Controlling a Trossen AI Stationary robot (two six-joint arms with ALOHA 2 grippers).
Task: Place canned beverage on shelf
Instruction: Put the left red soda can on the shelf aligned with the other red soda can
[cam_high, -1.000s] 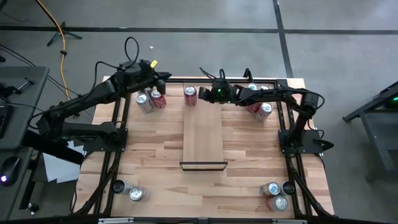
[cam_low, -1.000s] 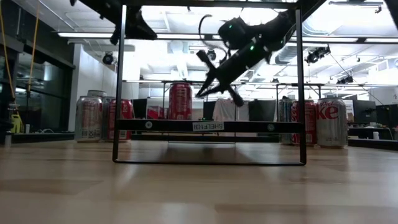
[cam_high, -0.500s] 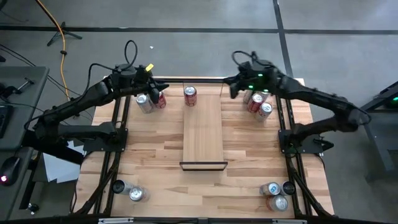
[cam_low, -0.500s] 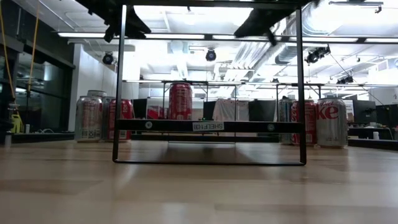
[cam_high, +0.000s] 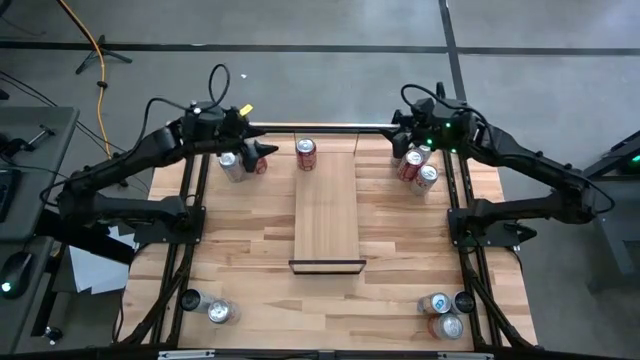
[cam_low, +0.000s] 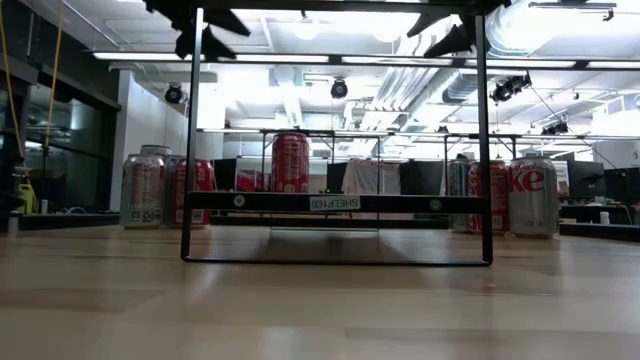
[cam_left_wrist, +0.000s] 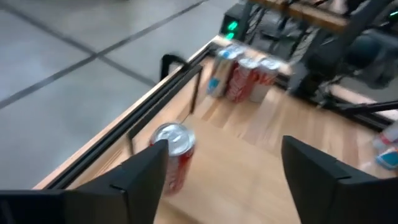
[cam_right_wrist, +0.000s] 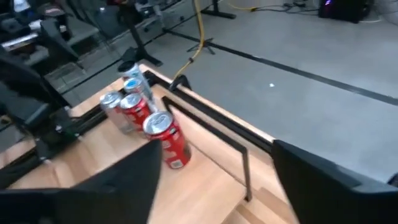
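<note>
A striped butcher-block table (cam_high: 250, 250) stands on grey concrete floor. At frame centre lies the shelf (cam_high: 327, 215), smooth light wood, long axis running top to bottom, dark strip at its lower end. A red can (cam_high: 306, 154) stands upright at its upper-left corner. The left gripper (cam_high: 262, 150) and the right gripper (cam_high: 397, 124) both gape, empty.

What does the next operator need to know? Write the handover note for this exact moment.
Left pincer: open, empty, above the far-left can cluster.
Right pincer: open, empty, above the far-right can cluster.
Shelf: mid-table, with one red can standing upright at its far end.
Done: that one can is on the shelf.
Left: the cans in both far clusters and the near-corner cans are on the tabletop; the rest of the shelf is free for them.
</note>
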